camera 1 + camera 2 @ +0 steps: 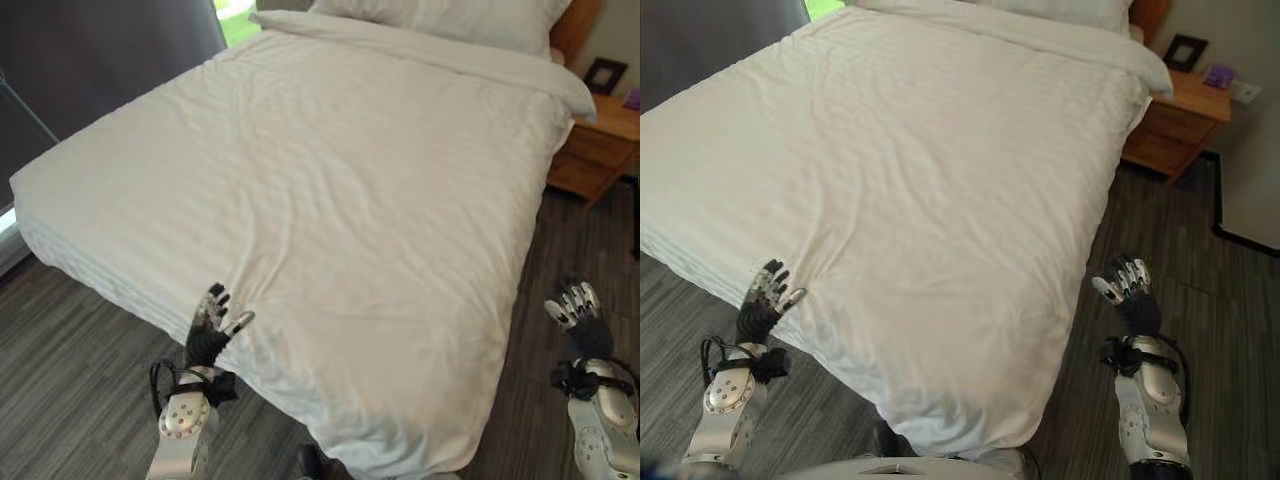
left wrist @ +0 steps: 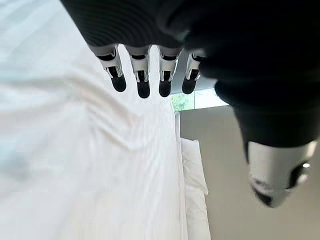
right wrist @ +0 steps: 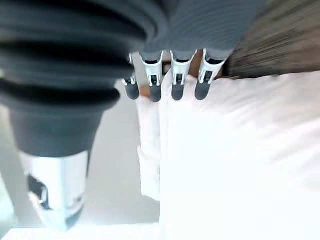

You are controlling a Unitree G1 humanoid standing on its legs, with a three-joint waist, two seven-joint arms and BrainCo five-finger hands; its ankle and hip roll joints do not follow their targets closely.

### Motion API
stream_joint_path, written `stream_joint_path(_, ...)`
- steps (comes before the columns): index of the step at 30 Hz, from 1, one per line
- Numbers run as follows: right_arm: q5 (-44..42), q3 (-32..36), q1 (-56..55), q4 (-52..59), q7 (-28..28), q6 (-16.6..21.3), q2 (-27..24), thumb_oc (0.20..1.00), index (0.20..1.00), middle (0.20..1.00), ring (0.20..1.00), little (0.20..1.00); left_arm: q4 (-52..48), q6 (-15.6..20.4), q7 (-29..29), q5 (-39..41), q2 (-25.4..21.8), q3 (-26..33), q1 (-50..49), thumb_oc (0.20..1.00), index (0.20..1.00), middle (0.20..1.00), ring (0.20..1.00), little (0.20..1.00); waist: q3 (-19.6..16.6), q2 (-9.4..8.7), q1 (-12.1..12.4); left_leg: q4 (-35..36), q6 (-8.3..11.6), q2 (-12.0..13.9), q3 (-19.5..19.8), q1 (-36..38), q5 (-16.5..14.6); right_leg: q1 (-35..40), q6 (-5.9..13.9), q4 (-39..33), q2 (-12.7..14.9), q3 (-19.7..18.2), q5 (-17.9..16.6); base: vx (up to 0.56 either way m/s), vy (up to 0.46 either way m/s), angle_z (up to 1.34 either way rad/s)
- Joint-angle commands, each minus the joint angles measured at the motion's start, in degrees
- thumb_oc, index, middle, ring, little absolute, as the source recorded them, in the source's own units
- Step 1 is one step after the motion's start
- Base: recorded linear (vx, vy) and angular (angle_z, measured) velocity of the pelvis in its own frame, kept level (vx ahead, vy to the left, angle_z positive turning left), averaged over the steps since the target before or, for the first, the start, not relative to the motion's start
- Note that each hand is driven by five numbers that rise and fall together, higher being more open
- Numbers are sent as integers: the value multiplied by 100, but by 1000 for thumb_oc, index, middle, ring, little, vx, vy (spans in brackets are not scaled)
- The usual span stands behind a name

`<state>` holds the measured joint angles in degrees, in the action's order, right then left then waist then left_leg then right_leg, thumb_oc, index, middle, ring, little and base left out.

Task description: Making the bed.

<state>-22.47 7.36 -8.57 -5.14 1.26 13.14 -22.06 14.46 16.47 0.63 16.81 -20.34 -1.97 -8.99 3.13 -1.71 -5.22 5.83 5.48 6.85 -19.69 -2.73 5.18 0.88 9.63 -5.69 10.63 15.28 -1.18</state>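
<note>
A dark grey wood-plank floor [image 1: 70, 350] runs round the foot and both sides of the room. At the far right stands a wooden nightstand [image 1: 1180, 115] with a small dark picture frame [image 1: 1187, 50] on its top, against what seems a pale wall. At the far left, a dark curtain [image 1: 100, 50] hangs beside a strip of bright green daylight from a window [image 1: 236, 20].

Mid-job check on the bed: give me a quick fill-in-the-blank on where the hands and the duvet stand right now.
1. The left hand moves above the foot edge of the white ____.
2. The right hand hangs over the ____, apart from the bed.
3. Both hands have their fingers ____.
4. The wooden nightstand carries a small dark picture ____.

Missing words: duvet; floor; open; frame
</note>
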Motion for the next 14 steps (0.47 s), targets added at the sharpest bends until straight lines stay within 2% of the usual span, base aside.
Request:
stream_joint_path(1, 1151, -184, 246, 189, -58, 14, -258, 1000, 1000, 1000, 1000, 1000, 49, 11, -456, -172, -48, -273, 473, 1000, 1000, 1000, 1000, 1000, -9, -9, 29, -83, 115, 287, -88, 696, -291, -56, 452, 160, 549, -32, -553, 12, -4, 4)
stream_joint_path(4, 1461, -416, 195, 180, -110, -50, -223, 1000, 1000, 1000, 1000, 1000, 71, -22, -467, -375, -64, -591, 528, 1000, 1000, 1000, 1000, 1000, -18, -21, 16, -83, 108, 294, -87, 739, -309, -23, 455, 161, 538, -30, -535, 0, 0, 0)
stream_joint_path(7, 1662, -923, 171, -5, -192, -205, 29, 1000, 1000, 1000, 1000, 1000, 74, -117, -416, -743, -75, -1206, 726, 1000, 1000, 1000, 1000, 1000, -35, -49, 10, -83, 87, 299, -82, 804, -346, 43, 445, 172, 497, -40, -500, 0, 0, 0)
stream_joint_path(14, 1467, -1162, 131, -112, -249, -245, 213, 1000, 1000, 1000, 1000, 1000, 42, -148, -319, -871, -74, -1430, 795, 1000, 1000, 1000, 1000, 1000, -39, -40, -17, -83, 73, 276, -112, 890, -382, 84, 431, 170, 465, -81, -474, 8, -1, -3)
